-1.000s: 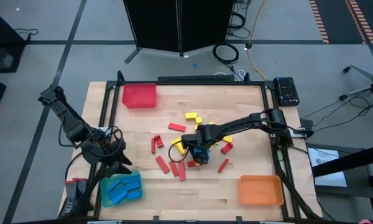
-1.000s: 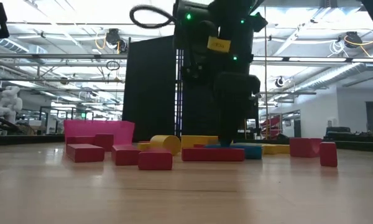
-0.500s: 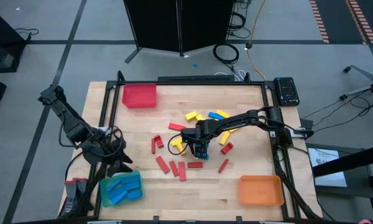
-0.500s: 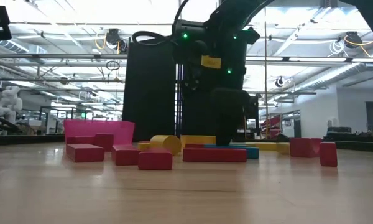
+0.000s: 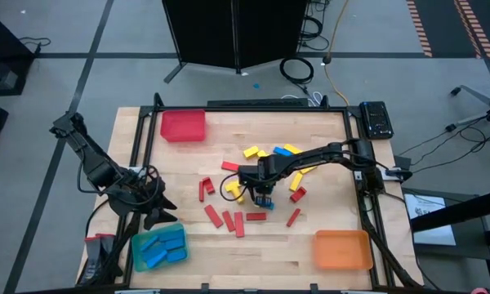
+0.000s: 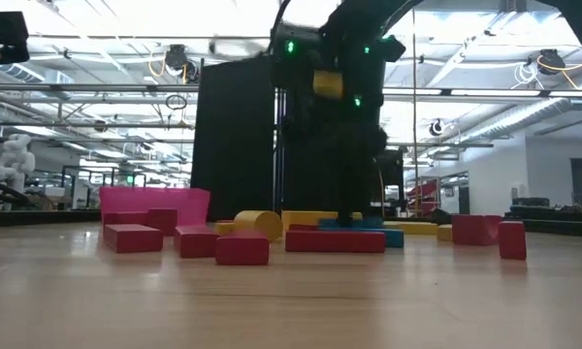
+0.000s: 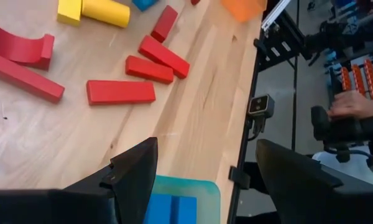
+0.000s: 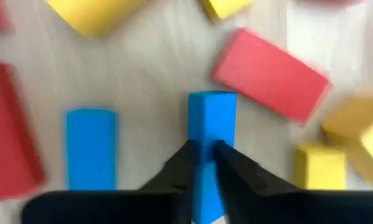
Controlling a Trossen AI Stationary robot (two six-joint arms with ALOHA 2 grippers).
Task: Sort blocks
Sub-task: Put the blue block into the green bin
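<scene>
Red, yellow and blue blocks (image 5: pixel 229 219) lie flat and scattered over the middle of the wooden table. My right gripper (image 5: pixel 263 198) points down among them and is shut on a blue block (image 8: pixel 212 112). A second blue block (image 8: pixel 90 146) lies flat beside it. In the low view this gripper (image 6: pixel 347 218) stands behind a long red block (image 6: pixel 335 240). My left gripper (image 7: pixel 205 180) is open at the near left, beside the teal tray (image 5: pixel 158 247) that holds blue blocks. My right gripper pinches the blue block's two long sides (image 8: pixel 211 140) between its two fingers, toward one end of the block. The fingers come from above, pointing down, and lie across the block. Whether the block is clear of the table cannot be told.
A red tray (image 5: pixel 183 125) stands at the far left and an orange tray (image 5: pixel 341 249) at the near right. Yellow blocks (image 5: pixel 251 153) lie just beyond my right gripper and red blocks (image 7: pixel 155 61) in front of my left one. A black device (image 5: pixel 376 119) sits on the far right frame.
My right arm has shifted a little toward the table's left edge, uncovering yellow and blue blocks behind it. In the low view its fingers have drawn together over the blue block. Most of the other blocks have stayed where they were.
</scene>
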